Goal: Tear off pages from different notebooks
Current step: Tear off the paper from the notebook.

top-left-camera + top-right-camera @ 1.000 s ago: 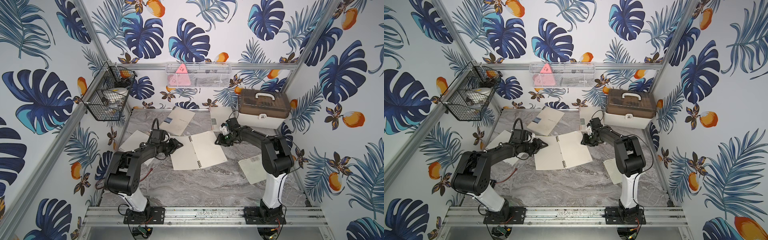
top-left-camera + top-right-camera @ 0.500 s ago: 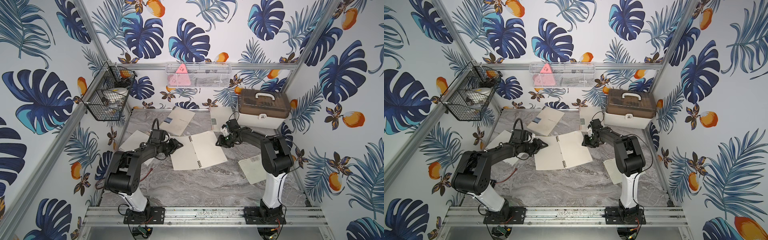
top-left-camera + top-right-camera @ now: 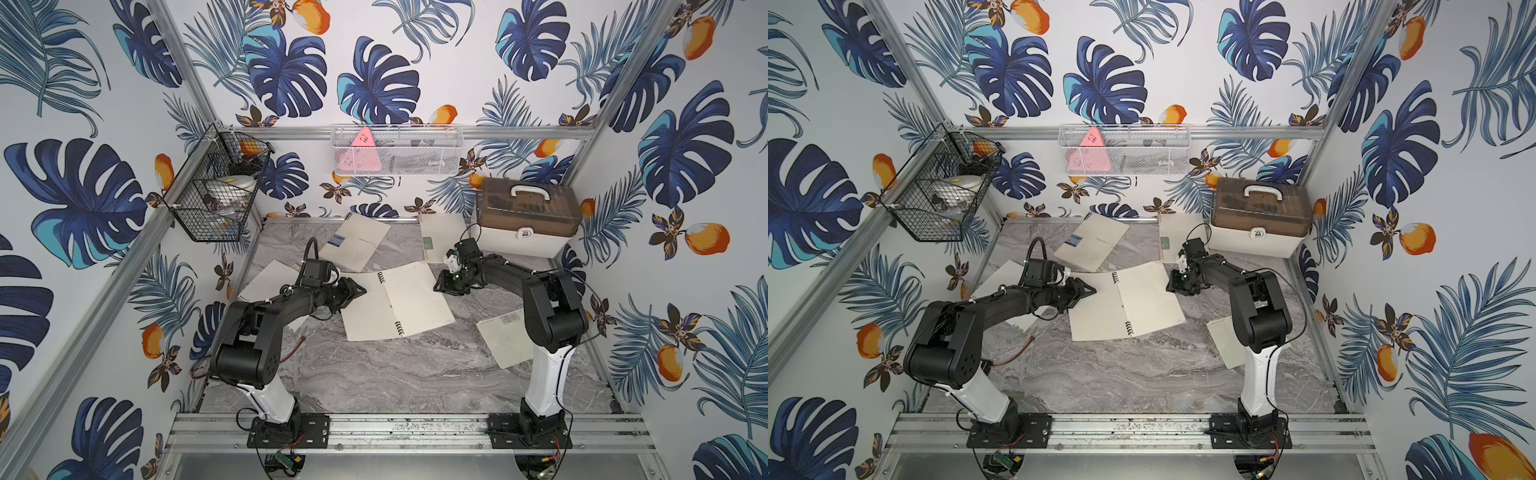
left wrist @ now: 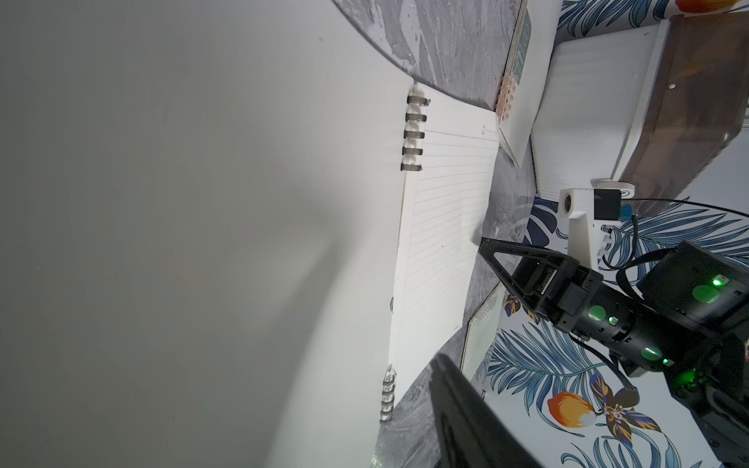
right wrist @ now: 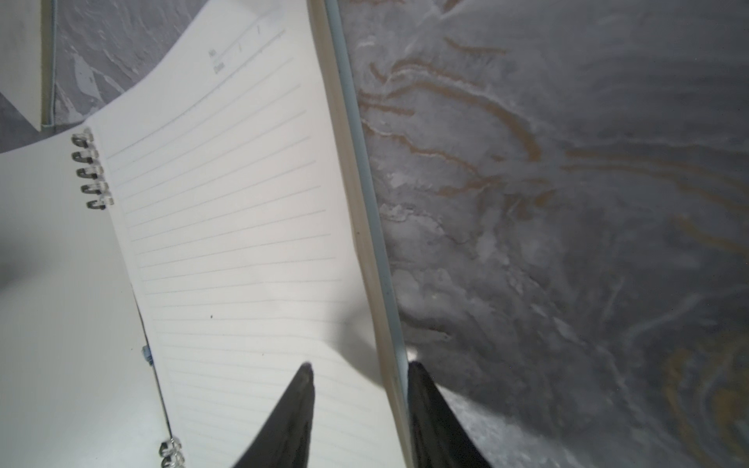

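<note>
open notebook [image 3: 399, 305] on the marbled bench [image 3: 395, 374], lying flat between the two pairs of jaws, wire coils [image 5: 91, 170] down its middle. right jaws: apart, astride the outer edge of the lined page [image 5: 227, 227], with one finger [image 5: 302, 393] over the paper and the other just past the cover edge on the bench side; nothing is pinched yet. left jaws: at the opposite, blank leaf [image 4: 202, 243], which fills the left wrist view and hides all but one finger [image 4: 466, 413], but they are apart.

beyond the left jaws lies a closed notebook with a blue label [image 3: 357, 245]. beyond the right jaws lies one with a teal label [image 3: 440, 239], next to the white box [image 3: 523, 232]. a notebook lies under the left arm and another [image 3: 505, 336] beside the right arm's base.

handling, as judged: a single page is thin, light and limp, and will buckle rather than push. it should part along the row of holes at the coils. the best hold is the free outer edge or corner, farthest from the wire, taking one leaf only. the notebook itself is light and likely to slide on the smooth bench, so the blank leaf needs pinning near the coils while the page is pulled away.
</note>
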{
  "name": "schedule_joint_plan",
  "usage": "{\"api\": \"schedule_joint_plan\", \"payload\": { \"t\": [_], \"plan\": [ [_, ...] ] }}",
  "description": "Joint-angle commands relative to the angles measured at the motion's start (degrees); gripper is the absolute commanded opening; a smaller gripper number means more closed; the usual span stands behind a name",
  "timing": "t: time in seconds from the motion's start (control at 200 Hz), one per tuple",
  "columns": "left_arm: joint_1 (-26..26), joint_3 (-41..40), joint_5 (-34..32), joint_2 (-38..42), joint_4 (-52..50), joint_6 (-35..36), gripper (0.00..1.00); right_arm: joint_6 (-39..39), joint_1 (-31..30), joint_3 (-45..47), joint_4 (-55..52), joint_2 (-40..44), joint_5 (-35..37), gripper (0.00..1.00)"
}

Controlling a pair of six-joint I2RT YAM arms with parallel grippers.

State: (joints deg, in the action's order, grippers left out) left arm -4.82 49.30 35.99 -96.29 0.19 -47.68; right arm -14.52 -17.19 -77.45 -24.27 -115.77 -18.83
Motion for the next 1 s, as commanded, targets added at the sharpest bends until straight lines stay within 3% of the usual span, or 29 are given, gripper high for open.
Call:
{"api": "schedule_joint_plan", "payload": {
  "t": [0.0, 0.996],
  "plan": [
    [0.1, 0.0, 0.4, -0.1, 0.8, 0.8, 0.56, -0.5, 0.0, 0.2, 1.7, 0.5, -1.2, 0.39],
    [0.1, 0.5, 0.6, -0.7, 1.1, 0.6, 0.56, -1.6, -1.3, 0.9, 4.0, 0.6, -7.9, 0.37]
  ]
}}
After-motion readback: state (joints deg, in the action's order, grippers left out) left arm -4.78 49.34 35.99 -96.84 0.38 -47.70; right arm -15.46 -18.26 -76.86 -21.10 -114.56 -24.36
